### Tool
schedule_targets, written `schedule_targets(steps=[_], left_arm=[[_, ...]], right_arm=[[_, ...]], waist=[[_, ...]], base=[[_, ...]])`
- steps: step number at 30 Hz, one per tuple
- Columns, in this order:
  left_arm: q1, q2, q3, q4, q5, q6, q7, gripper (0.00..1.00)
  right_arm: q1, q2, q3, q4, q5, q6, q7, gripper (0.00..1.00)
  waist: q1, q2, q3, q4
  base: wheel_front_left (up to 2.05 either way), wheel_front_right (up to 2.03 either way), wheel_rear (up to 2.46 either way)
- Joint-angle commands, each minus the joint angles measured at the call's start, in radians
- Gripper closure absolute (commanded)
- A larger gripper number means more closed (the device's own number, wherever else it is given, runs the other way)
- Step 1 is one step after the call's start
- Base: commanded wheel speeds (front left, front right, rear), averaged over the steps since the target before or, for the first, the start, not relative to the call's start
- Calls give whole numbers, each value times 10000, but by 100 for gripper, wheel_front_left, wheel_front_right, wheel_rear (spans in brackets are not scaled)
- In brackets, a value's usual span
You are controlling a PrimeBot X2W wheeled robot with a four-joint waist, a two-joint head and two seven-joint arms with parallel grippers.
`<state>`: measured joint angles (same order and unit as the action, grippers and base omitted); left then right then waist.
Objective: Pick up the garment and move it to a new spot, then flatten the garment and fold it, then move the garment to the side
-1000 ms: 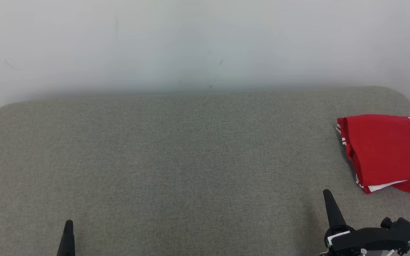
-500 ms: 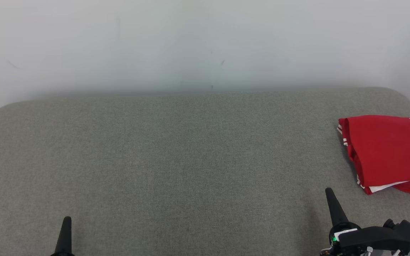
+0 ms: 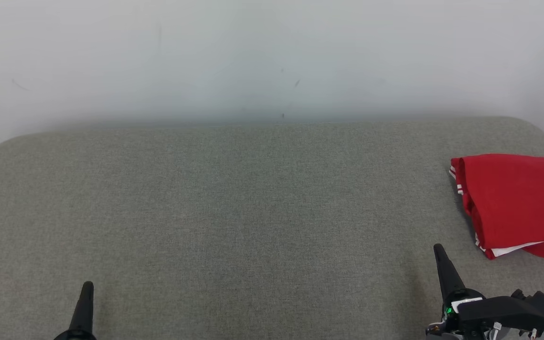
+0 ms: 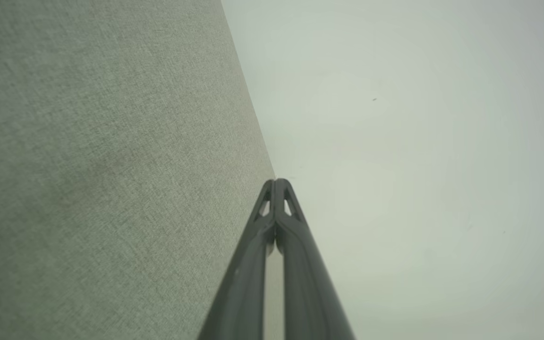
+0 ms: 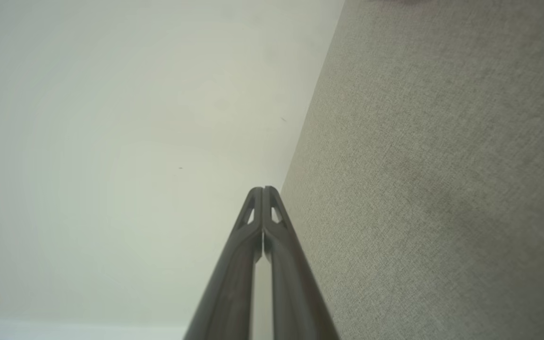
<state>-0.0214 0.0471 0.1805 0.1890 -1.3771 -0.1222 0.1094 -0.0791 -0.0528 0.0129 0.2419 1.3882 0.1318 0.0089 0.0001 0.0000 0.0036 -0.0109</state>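
The left gripper [image 3: 87,284] pokes in at the lower left of the head view, its jaws pressed together into a single dark point. Its own wrist view shows the same left gripper [image 4: 276,181], fingers meeting at the tip. The right gripper [image 3: 437,246], at the lower right, is likewise pressed together with nothing between its jaws, as its wrist view confirms [image 5: 263,189]. Both tips reach slightly farther up the grey fabric worktop [image 3: 253,212] than a second ago. The faint shift of the whole scene is the camera's. Beyond and to the right of the right gripper, clear of its tip, the folded red garment [image 3: 513,203] with white trim and dark numerals lies at the worktop's right side, cut off by the frame. It is well apart from the left gripper. A pale wall [image 3: 253,56] stands behind.
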Motion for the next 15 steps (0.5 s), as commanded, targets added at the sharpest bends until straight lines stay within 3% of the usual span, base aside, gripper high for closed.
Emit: schedule_targets(steps=[1, 15], left_arm=[[-119, 44, 68, -1, -244, -18, 76, 100], [-285, 49, 209, 47, -1247, -70, 414, 100]], right_arm=[[-97, -39, -33, -67, 193, -15, 41, 100], [-180, -34, -98, -109, 1245, -18, 174, 100]], waist=[[0, 0, 0, 4], [0, 0, -8, 50]], base=[[0, 0, 0], [0, 0, 0]])
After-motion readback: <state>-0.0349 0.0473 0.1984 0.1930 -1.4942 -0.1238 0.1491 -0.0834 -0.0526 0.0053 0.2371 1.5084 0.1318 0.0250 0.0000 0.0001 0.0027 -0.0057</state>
